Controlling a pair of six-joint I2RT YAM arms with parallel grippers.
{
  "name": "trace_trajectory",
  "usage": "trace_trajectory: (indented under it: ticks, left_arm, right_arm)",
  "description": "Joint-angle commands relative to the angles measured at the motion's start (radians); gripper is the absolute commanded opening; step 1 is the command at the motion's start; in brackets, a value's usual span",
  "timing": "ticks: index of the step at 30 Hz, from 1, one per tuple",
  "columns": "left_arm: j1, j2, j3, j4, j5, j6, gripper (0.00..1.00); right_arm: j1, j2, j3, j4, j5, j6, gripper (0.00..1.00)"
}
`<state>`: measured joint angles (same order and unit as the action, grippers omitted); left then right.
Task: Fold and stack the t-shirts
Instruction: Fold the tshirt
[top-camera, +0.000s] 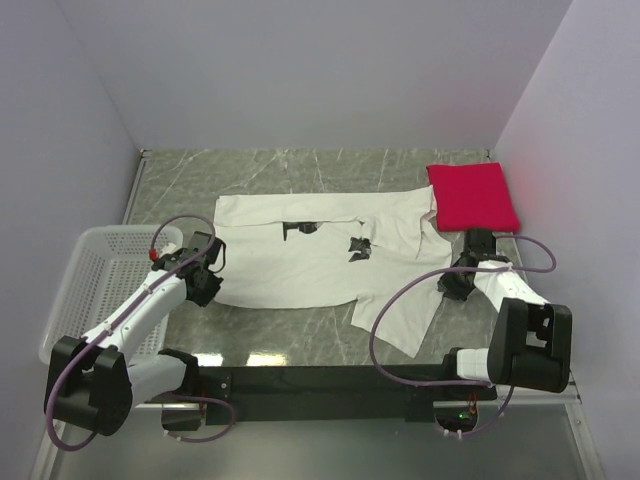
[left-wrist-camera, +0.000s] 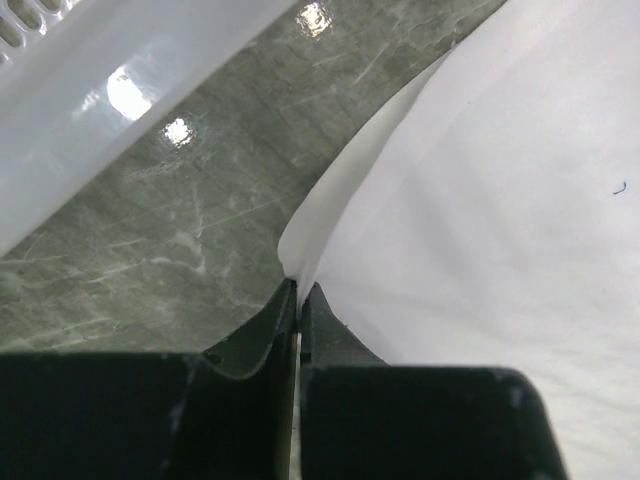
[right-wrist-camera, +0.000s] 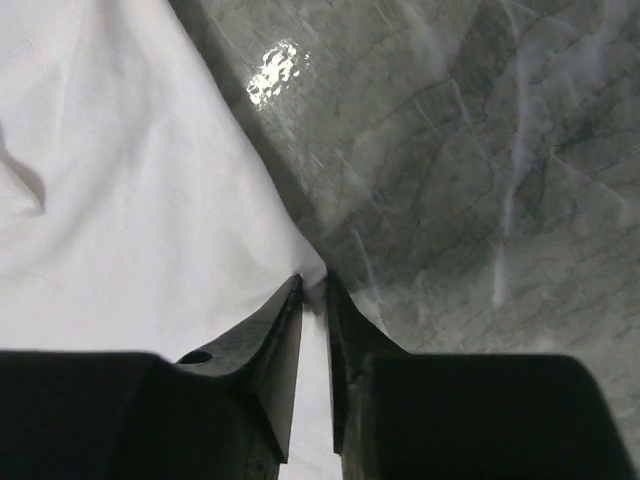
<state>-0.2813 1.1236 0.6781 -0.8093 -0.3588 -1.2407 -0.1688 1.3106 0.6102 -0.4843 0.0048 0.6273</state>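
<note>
White t-shirt (top-camera: 310, 265) lies flat mid-desk, front up, soft matte cloth with shallow wrinkles. Small black print (top-camera: 301, 228) near the top edge, and a second black patch right of it. One flap trails toward the near edge at lower right.

Red t-shirt (top-camera: 472, 196) is folded to a neat square at the far right, with its corner touching or just overlapping the white one's right end.

Desk (top-camera: 260, 175) is glossy grey marble-look with pale veins and lamp glare.

White plastic mesh basket (top-camera: 105, 275) sits left, a rounded rectangle with slotted walls, just beside the left arm.

Left hand (left-wrist-camera: 299, 292): black tapered fingers pressed together, pinching the white shirt's left edge. The hem curls up into the tips.

Right hand (right-wrist-camera: 314, 285): jaws narrow with a thin slit between them. The white shirt's right edge sits in the slit at the tips. Can't tell if it's actually clamped.

Both hands are low at desk level, at opposite ends of the white shirt.
</note>
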Motion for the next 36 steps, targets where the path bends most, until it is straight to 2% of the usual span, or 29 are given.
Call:
trace_trajectory:
  ticks: [1,2,3,4,11,21,28,36]
  left_arm:
    - [-0.004,-0.015,0.000,-0.021,-0.034,0.009,0.07]
    - [-0.004,-0.016,0.003,-0.024,-0.035,0.007,0.07]
    - [-0.004,-0.018,0.008,-0.031,-0.037,0.007,0.07]
    - [-0.004,-0.018,0.011,-0.034,-0.037,0.007,0.06]
    - [0.002,-0.053,0.015,-0.073,-0.058,0.017,0.05]
    - [0.057,-0.079,0.078,-0.102,-0.071,0.113,0.06]
    - [0.126,0.010,0.147,-0.071,-0.051,0.187,0.06]
    - [0.136,0.189,0.227,0.012,-0.008,0.260,0.07]
  right_arm:
    - [-0.006,0.029,-0.043,0.033,-0.022,0.000,0.20]
    - [-0.005,0.015,-0.040,0.027,-0.016,0.000,0.14]
    - [-0.005,0.004,-0.033,0.006,-0.011,-0.003,0.03]
    - [-0.006,-0.010,-0.027,-0.006,-0.006,-0.003,0.00]
    - [-0.011,-0.186,0.014,-0.112,0.023,0.020,0.00]
    - [-0.012,-0.257,0.148,-0.215,0.000,-0.049,0.00]
    - [-0.012,-0.197,0.217,-0.203,0.001,-0.054,0.00]
    - [-0.012,-0.022,0.353,-0.183,-0.031,-0.064,0.00]
